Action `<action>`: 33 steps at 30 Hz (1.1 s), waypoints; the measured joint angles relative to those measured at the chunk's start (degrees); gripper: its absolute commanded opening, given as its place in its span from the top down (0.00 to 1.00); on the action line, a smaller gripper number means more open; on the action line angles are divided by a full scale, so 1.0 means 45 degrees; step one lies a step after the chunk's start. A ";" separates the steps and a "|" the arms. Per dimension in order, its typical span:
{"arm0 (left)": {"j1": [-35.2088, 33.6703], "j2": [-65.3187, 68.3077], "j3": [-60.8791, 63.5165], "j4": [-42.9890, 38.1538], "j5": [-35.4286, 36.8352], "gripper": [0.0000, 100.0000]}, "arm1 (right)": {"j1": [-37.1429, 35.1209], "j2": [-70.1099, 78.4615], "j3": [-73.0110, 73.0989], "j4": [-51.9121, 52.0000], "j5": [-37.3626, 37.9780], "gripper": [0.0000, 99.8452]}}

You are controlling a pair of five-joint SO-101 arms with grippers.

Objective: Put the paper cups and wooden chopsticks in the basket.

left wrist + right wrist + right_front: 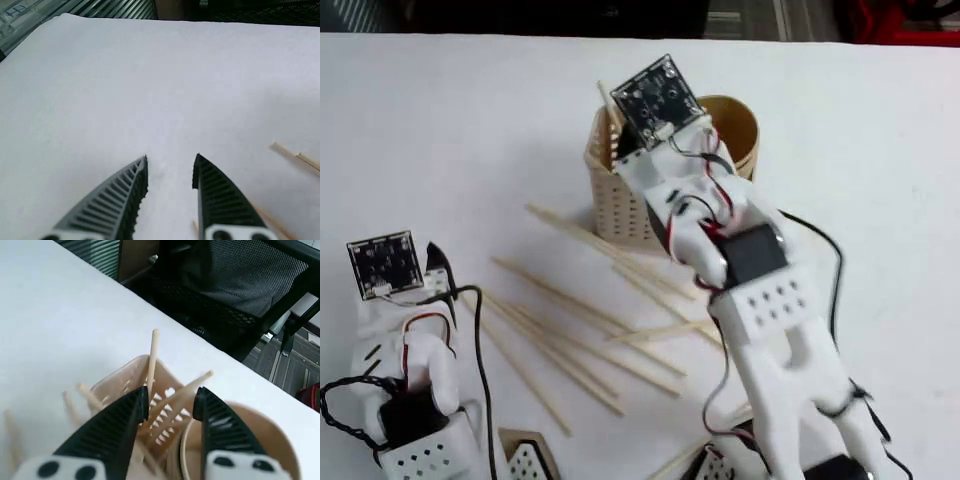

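The beige plastic basket [615, 205] is patterned with small holes; the round paper cup [738, 125] is tan. Thin wooden chopsticks [582, 314] are pale straw, the table [440, 130] white.

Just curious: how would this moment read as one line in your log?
right end effector: open, over basket | left end effector: open, over table | chopsticks: many on table, some in basket

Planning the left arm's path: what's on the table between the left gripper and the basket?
High view: from the left gripper to the basket it's mostly bare table, crossed by the ends of loose wooden chopsticks.
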 measured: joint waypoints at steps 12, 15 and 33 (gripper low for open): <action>0.0020 0.0000 0.0059 0.0000 0.0000 0.84 | 0.0000 -0.1739 -0.0313 0.7619 0.2325 0.85; 0.0020 0.0000 0.0059 0.0000 0.0000 0.84 | 0.0000 -0.1758 0.0234 0.8694 0.3458 0.84; 0.0020 0.0000 0.0059 0.0000 0.0000 0.84 | -0.3204 -0.1758 0.7756 0.4943 0.3810 0.66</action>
